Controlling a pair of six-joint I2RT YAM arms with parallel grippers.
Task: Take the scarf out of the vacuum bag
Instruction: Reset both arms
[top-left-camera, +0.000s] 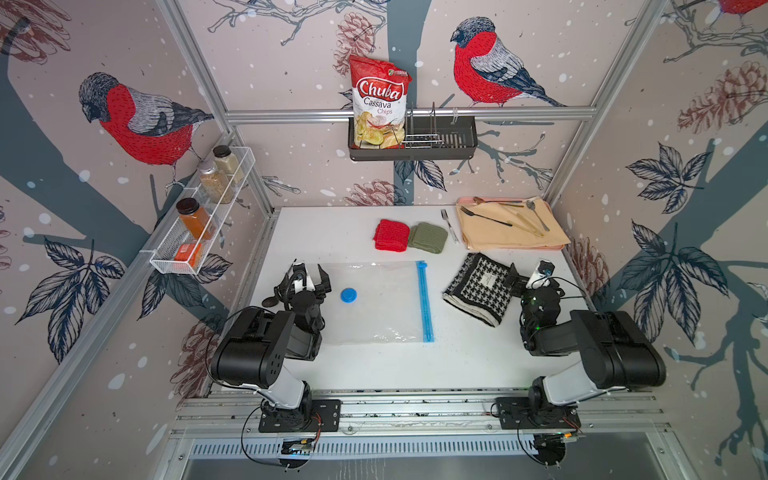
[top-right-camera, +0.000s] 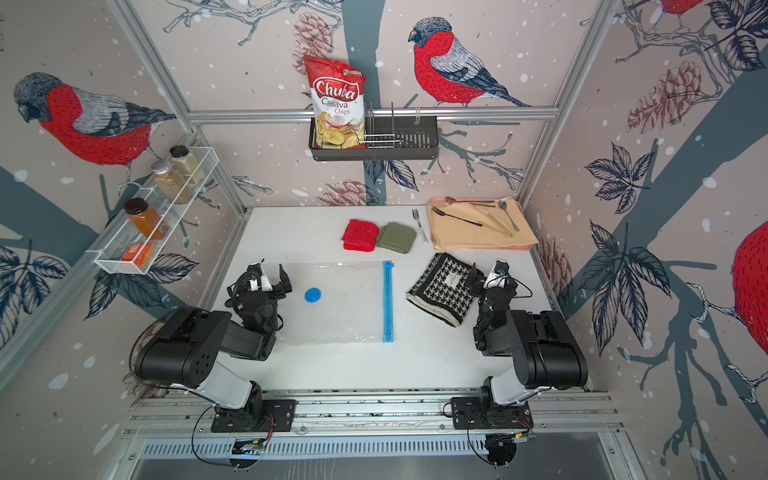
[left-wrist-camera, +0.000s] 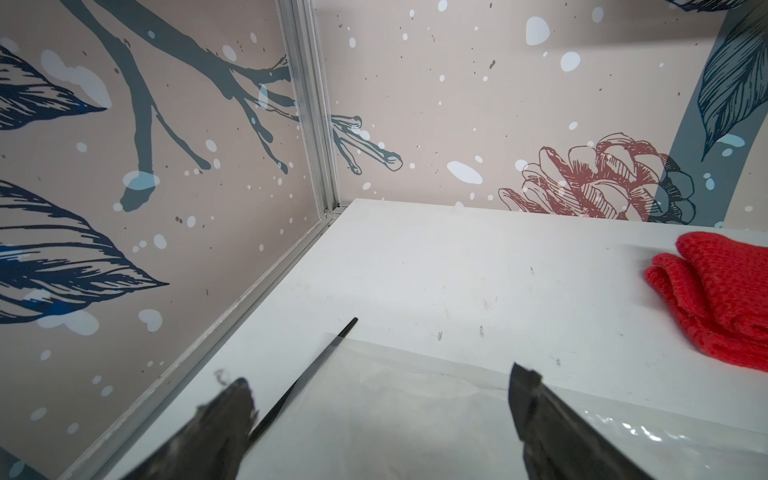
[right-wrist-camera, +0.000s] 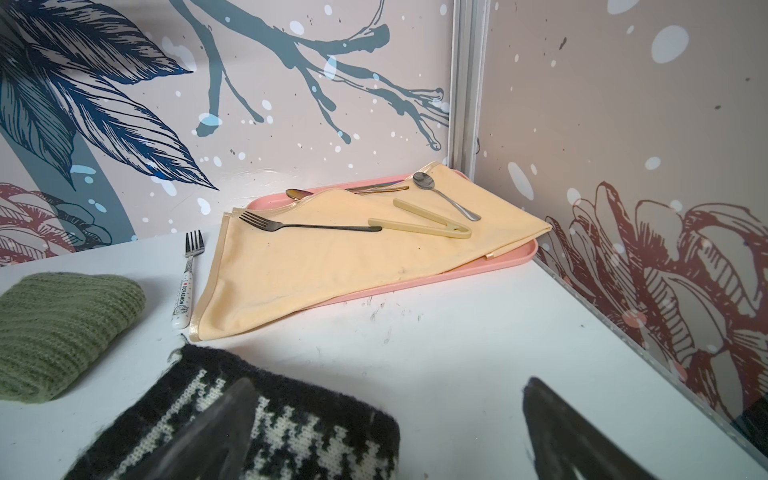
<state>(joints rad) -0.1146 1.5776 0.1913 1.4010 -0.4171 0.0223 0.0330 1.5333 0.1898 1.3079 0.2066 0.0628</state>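
Left hand (top-left-camera: 311, 276) spread, empty, at left end of bag (top-left-camera: 382, 307) | right hand (top-left-camera: 528, 272) spread, empty, one finger over scarf (top-left-camera: 478, 289) | scarf skewed on counter (top-left-camera: 457, 361) | bag long left-right, zip (top-left-camera: 424, 301) toward scarf

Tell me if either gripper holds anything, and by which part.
Nothing is held. The left gripper stands open over the vacuum bag; the right gripper stands open at the edge of the scarf.

Bright even light, wide-angle edge distortion

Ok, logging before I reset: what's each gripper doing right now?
Left gripper: open, empty, over the vacuum bag edge.
Right gripper: open, empty, by the scarf.
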